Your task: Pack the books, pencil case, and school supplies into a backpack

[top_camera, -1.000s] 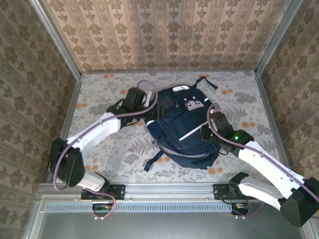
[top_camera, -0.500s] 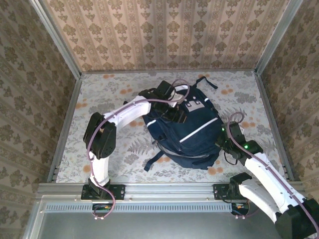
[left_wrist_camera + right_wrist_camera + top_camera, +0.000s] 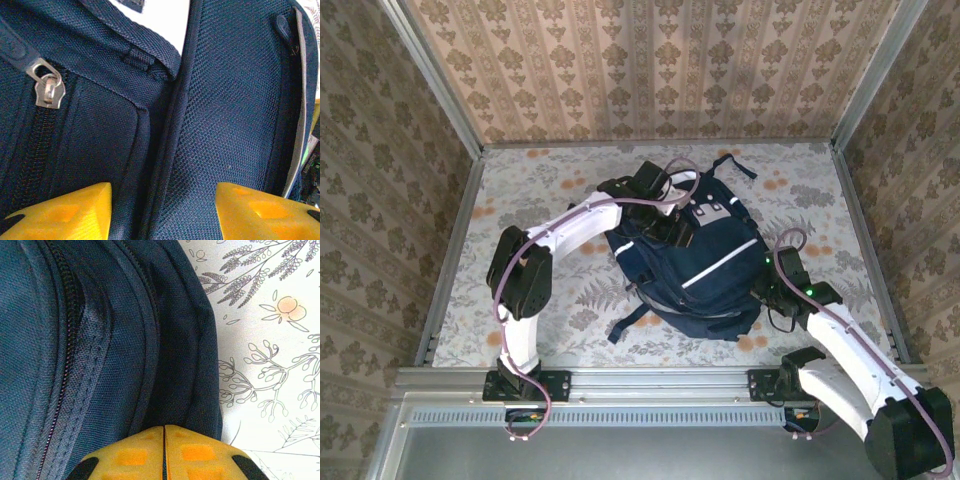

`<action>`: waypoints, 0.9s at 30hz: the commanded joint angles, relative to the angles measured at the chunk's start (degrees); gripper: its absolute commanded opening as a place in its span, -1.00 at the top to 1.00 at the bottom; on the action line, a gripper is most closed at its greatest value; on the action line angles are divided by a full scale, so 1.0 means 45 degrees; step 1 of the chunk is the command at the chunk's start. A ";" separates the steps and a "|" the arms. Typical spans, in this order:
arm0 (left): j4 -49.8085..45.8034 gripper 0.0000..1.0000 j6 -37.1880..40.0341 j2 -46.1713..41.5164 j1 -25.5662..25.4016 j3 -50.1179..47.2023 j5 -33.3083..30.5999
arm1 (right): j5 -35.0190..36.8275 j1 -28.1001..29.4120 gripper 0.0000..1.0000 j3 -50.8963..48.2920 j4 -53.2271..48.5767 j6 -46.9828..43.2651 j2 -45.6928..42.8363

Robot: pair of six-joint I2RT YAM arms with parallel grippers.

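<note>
Top view: backpack lying flat at the middle of the floral table, grey-white front patches up, dark straps trailing toward the near edge. Left gripper down on the backpack's upper front, arm arching in from the left.

Left wrist view: yellow fingers spread wide, released, a raised seam of navy fabric between them, nothing clamped. Metal zipper pull up and to the left, on a closed zip.

Right gripper at the backpack's right edge, low beside the table. Right wrist view: pads pressed flat together, clenched, nothing visible between them, tips just at the backpack's side seam.
</note>
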 commanded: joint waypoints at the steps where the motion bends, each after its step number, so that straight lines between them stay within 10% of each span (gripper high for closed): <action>1: -0.1139 -0.14 0.0272 -0.0278 -0.0764 0.0375 0.0763 | -0.0749 -0.0058 0.75 -0.0148 0.0949 -0.0304 0.0226; 27: -0.2000 -0.18 0.0454 -0.1819 -0.1975 0.0288 -0.2193 | -0.1167 -0.0272 0.73 -0.0475 0.1626 -0.0412 0.0729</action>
